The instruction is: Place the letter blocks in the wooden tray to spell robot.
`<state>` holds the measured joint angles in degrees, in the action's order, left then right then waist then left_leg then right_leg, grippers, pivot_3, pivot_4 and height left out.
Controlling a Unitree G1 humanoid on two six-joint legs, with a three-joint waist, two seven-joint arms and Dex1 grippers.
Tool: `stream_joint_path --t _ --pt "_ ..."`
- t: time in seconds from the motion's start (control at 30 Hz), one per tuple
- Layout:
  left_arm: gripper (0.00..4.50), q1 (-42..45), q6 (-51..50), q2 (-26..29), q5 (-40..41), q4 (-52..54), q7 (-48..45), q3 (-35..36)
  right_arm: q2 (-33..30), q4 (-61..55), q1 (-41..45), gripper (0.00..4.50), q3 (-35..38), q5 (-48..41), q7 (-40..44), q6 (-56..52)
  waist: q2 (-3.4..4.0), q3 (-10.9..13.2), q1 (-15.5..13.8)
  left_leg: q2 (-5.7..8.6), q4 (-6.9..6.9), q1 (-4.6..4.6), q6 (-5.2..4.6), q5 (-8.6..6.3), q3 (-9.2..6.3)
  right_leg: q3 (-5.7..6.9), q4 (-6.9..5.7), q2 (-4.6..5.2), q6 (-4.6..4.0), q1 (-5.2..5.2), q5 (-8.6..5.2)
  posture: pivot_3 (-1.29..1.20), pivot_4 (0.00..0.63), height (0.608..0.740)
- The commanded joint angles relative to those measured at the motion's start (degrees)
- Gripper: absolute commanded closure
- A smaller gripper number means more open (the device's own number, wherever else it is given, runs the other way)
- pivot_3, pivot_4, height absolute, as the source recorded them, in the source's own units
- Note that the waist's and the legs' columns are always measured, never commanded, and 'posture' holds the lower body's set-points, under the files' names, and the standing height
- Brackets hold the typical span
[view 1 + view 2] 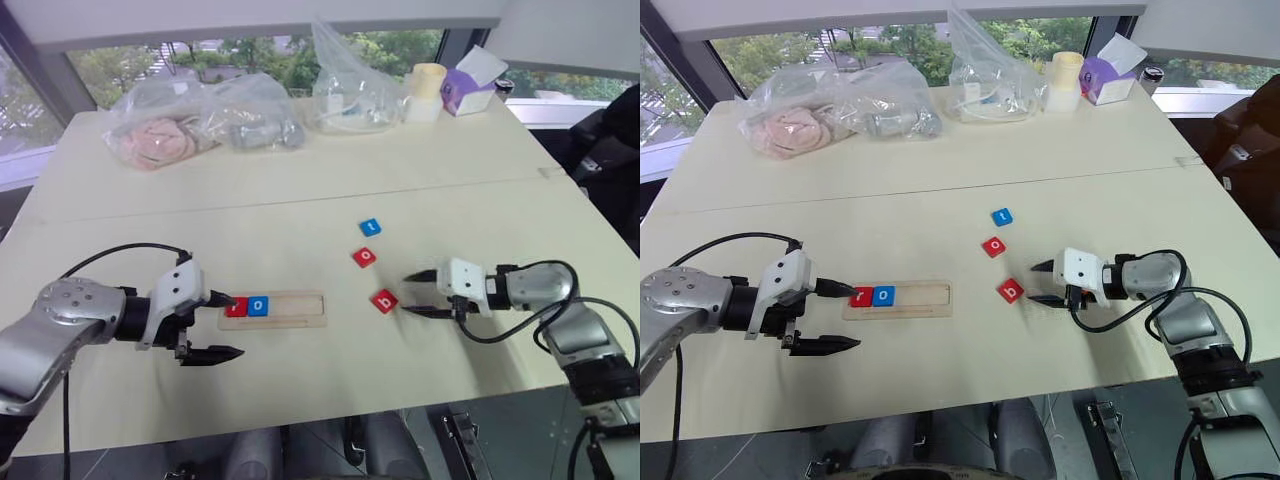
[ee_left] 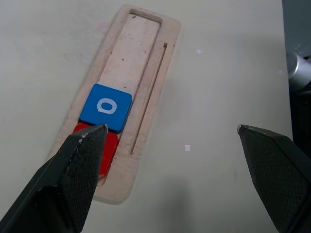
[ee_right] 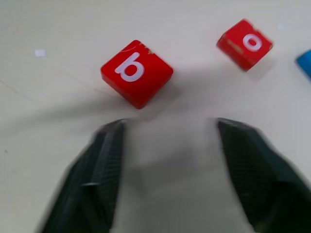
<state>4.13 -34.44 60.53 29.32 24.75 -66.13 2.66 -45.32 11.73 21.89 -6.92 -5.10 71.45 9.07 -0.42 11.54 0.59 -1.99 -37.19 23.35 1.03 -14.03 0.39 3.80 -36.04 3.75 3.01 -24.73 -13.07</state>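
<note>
The wooden tray [image 1: 295, 309] lies near the table's front, left of centre. Its left end holds a red letter block [image 1: 236, 307] and a blue "o" block [image 1: 259, 305] side by side. My left gripper [image 1: 225, 325] is open wide at that end, one finger [image 2: 73, 170] covering part of the red block [image 2: 108, 145]. To the right of the tray lie a red "b" block [image 1: 384, 300], a red "o" block [image 1: 365, 257] and a blue "t" block [image 1: 370, 227]. My right gripper [image 1: 410, 294] is open just right of the "b" block [image 3: 136, 73], holding nothing.
Clear plastic bags [image 1: 195, 125] with soft items, another bag [image 1: 350, 90], a pale cup [image 1: 427, 90] and a purple box [image 1: 470, 85] stand along the table's far edge. The table's front edge [image 1: 300, 415] runs close below both grippers.
</note>
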Motion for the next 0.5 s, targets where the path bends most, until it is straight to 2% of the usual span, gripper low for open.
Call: stream_joint_path --t 0.03,0.37,0.5 --pt "0.0 -0.02 0.62 -0.15 -0.06 0.29 -0.01 0.77 0.15 -0.38 2.9 1.61 -0.87 -1.43 3.07 2.79 0.0 0.0 0.04 -0.01 0.0 0.0 0.0 0.0 0.01 -0.02 -0.01 -0.02 0.0 -0.01 0.0 0.0 0.15 0.74" --pt "0.0 -2.63 -0.78 -1.12 0.54 2.7 2.92 2.83 2.41 9.66 13.71 1.61 -11.7 2.4 16.33 17.75 0.0 0.0 0.04 -0.03 -0.02 -0.04 -0.01 0.0 0.15 -0.14 -0.08 -0.04 0.0 -0.03 0.02 0.0 0.15 0.74" --pt "0.0 -4.94 -1.26 -1.91 0.67 4.43 4.99 3.87 6.57 22.17 21.66 1.61 -14.54 6.58 16.34 22.53 -0.01 0.0 0.32 -0.05 -0.05 -0.1 0.0 0.01 0.28 -0.24 -0.11 -0.06 -0.07 -0.04 0.07 0.0 0.15 0.74"
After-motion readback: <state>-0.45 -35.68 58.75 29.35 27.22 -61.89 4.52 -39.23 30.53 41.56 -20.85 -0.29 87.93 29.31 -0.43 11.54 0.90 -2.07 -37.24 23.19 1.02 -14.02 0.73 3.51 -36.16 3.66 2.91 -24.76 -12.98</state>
